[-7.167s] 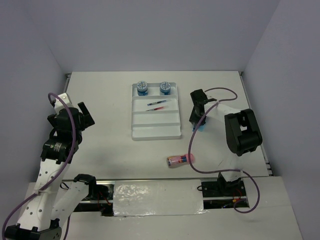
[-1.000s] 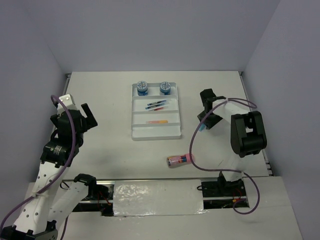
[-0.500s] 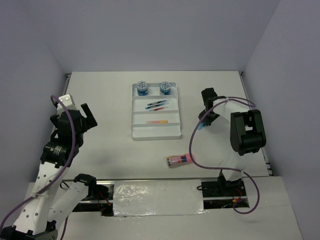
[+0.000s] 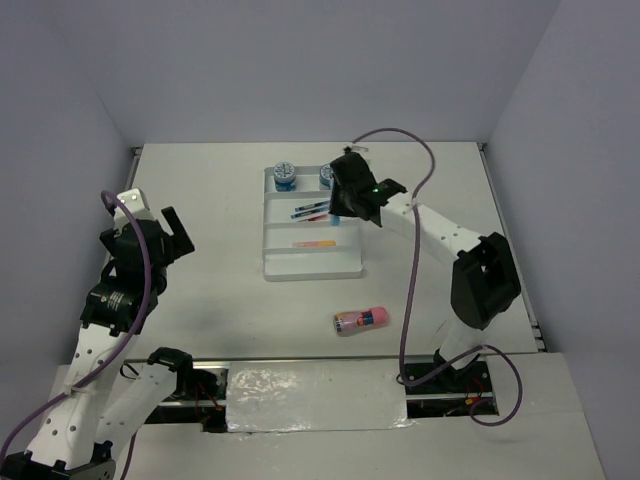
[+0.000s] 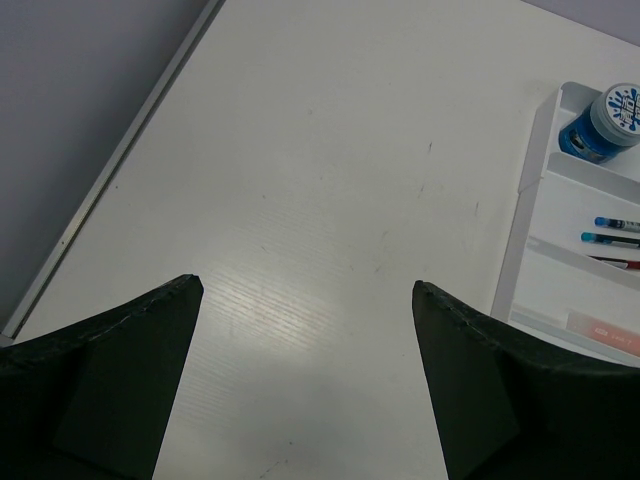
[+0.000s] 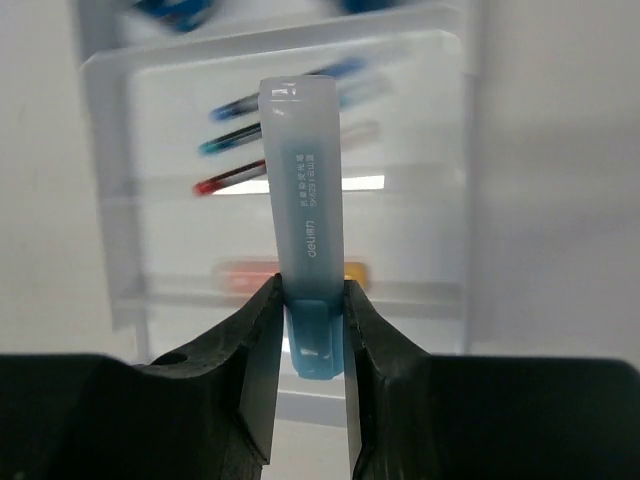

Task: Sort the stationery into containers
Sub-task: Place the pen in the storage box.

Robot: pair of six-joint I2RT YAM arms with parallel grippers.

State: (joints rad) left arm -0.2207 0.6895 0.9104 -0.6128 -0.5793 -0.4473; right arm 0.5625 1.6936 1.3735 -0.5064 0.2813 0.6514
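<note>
Light-blue marker (image 6: 303,225) is translucent with printed lettering.

light-blue marker (image 6: 303,240), "deli" brand, smaller print illegible

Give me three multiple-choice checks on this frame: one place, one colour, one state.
1. Relative to the white tray, the pink-red tube lies: A inside it; B outside it, on the table; C in the left jaws.
2. The marker lying in the tray is: A orange; B green; C black.
3. The right jaws are: A open, empty; B shut on the light-blue marker; C out of view.
Answers: 1 B, it lies on the table. 2 A, the orange marker shows from above. 3 B, the wrist view shows it clamped.
</note>
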